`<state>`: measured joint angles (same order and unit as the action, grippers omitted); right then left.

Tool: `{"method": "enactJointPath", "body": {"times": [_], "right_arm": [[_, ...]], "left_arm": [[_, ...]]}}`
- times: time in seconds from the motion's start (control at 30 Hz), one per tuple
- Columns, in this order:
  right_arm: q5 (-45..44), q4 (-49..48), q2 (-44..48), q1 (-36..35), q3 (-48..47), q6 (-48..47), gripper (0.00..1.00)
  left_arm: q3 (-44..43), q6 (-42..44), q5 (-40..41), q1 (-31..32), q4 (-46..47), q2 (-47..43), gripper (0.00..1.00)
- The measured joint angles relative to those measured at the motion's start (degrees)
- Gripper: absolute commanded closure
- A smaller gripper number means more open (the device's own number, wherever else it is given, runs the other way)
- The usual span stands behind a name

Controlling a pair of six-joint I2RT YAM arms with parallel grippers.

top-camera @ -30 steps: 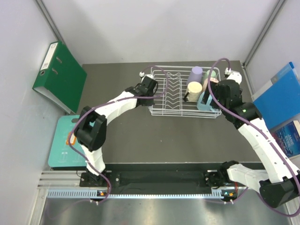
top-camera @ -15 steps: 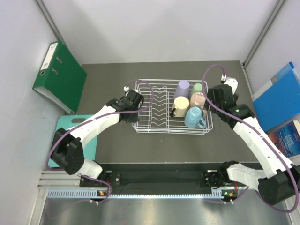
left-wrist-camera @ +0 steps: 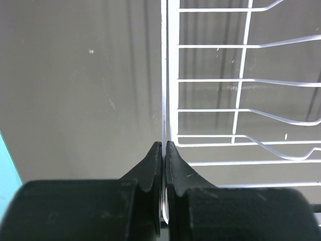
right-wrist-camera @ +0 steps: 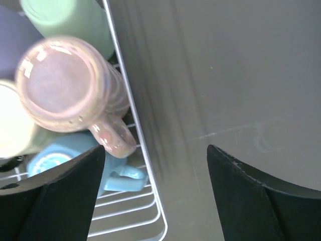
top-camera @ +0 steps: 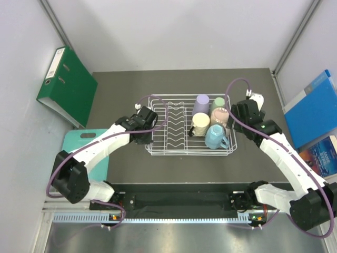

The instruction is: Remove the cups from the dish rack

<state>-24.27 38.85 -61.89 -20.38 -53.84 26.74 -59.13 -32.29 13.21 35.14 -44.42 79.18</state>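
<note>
My left hand sits at the left end of the dish rack. Its two fingers are pressed together on the thin white wire of the left rim, so it grips the rack itself and no cup. That half of the rack has only the row of upright prongs.

All five cups stand close together in the right half of the rack, which lies in the middle of the table with its long axis running left to right. The lavender cup and the mint cup are on the far side. The cream cup and the pink cup are in the middle. The light blue cup is nearest to me.

My right hand is much nearer to the cups than the left one. It hovers over the right rim of the rack with its fingers spread wide, and it holds and touches nothing. The pink cup is just to its left, inside the rim, with a round end up. Its handle points toward the rim wire, close to the gap between my fingers. I judge that this cup is the first to take, and the hand must go a little left and down.
</note>
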Motion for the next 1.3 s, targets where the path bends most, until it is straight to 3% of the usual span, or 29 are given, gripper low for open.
{"method": "enactJointPath", "body": {"times": [0.3,1.0,1.13,1.17,1.3], "right_arm": [[2.12,-2.01,-0.76,0.31,-7.43,0.11,0.11],[6.69,-2.1,3.76,0.31,-2.75,2.47,0.1],[7.08,-2.19,4.15,0.31,-2.32,2.67,0.08],[7.15,-2.05,4.42,0.31,-2.1,2.69,0.08],[7.28,-1.99,4.96,0.31,-2.03,2.69,0.08]], "left_arm": [[0.24,-0.02,-0.9,0.0,-5.22,-3.96,1.0],[4.76,-2.29,-6.16,-0.28,-10.97,-7.45,0.99],[4.46,-2.51,-5.88,-0.28,-11.32,-7.28,0.72],[4.46,-2.62,-5.97,-0.28,-11.3,-7.28,0.57],[4.15,-3.28,-6.88,0.17,-12.96,-7.26,0.42]]}}
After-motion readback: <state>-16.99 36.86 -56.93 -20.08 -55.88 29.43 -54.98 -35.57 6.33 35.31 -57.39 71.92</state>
